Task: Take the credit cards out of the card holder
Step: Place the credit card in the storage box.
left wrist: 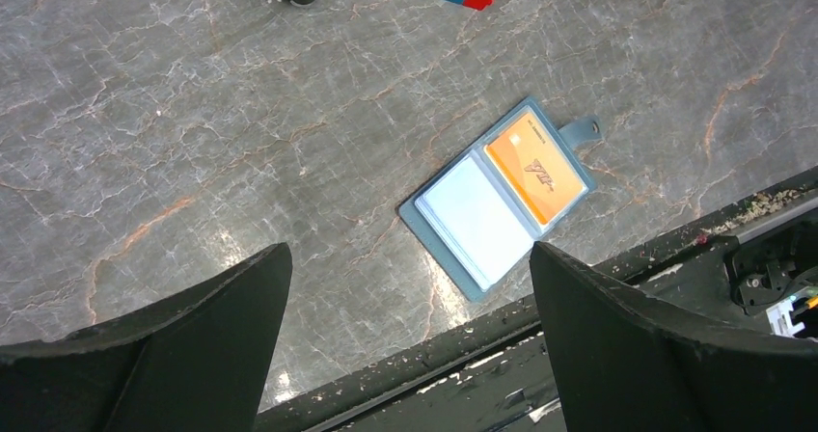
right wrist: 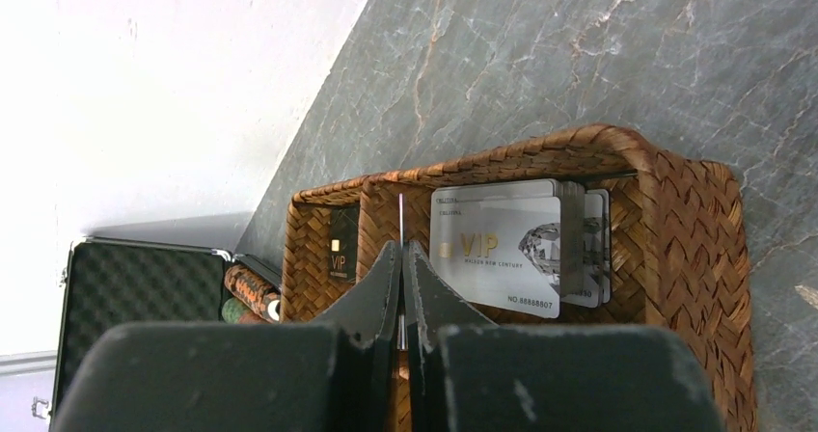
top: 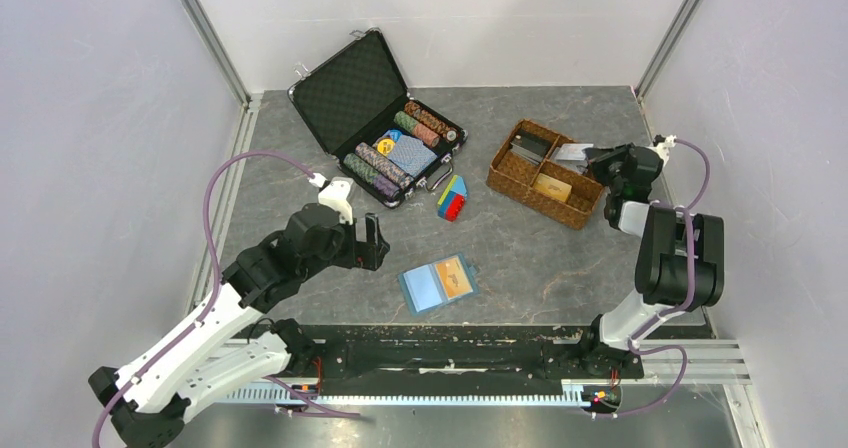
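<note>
Top external, nearest you first: black rail [top: 440, 353] runs along the front edge, scuffed w/ pale flecks. Just beyond it the holder [top: 438, 283] lies flat on the table [top: 560, 258], opened like a book, strap tab on its right side. The orange card [top: 456, 276] sits in the holder's right pocket, so that one's not out yet. Its left pocket shows a pale panel, and you can't tell whether that's a card or only the window.

L gripper [top: 374, 242] hangs just left of the holder and a bit farther back. Jaws are spread wide, nothing between them, clear of the holder.

Beyond the holder: coloured bricks [top: 451, 199], then the chip case [top: 365, 93] w/ lid up. Beyond and right of the holder is the wicker tray [top: 530, 200]. R gripper [top: 600, 161] is at the tray's end farthest from the holder. Its fingers are pinched tight on a thin pale card [right wrist: 400, 220], seen edge-on over the tray, next to a VIP stack [right wrist: 497, 249] inside.

My read: approx half done. One card is out and at the tray, not released. The orange one is left, plus maybe whatever is in the left pocket. L gripper looks placed for that.

Surface is grey marbled stone, glossy w/ glare spots. Plain white walls [top: 450, 18] w/ metal corner posts box it in.
</note>
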Robot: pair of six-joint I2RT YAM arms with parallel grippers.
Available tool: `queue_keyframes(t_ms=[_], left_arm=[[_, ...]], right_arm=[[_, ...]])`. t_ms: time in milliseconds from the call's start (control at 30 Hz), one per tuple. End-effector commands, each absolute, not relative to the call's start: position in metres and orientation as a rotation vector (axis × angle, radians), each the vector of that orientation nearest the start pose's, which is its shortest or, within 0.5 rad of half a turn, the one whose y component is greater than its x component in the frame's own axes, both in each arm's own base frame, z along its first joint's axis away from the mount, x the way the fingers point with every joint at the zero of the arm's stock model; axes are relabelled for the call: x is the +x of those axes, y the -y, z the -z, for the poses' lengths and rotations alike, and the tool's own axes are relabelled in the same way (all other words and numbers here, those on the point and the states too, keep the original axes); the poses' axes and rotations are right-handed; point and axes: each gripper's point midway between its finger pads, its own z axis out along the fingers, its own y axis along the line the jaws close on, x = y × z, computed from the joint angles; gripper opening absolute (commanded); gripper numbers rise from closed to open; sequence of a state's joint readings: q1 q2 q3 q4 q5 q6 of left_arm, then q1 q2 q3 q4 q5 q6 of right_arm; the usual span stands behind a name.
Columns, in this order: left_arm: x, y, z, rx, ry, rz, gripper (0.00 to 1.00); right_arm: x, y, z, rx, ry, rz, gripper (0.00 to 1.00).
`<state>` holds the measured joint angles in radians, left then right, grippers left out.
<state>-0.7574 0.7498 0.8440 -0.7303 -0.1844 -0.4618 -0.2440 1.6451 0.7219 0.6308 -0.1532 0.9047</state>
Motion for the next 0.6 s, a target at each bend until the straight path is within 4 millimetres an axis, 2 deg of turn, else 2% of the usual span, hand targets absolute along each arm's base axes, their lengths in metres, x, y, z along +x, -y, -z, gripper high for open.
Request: queue_keyframes(t_ms=[0,567], left_arm=[[0.190,0.159,-0.204,0.234,-2.186,0.491,1.00],[0.189,0.159,-0.204,0.235,-2.184,0.495,1.00]], right_arm=[[0.469,0.053,-0.124,0.957,-1.607,-0.605,0.00],[0.475,0.052,-0.104,1.009,-1.599,-0.592,0.01]])
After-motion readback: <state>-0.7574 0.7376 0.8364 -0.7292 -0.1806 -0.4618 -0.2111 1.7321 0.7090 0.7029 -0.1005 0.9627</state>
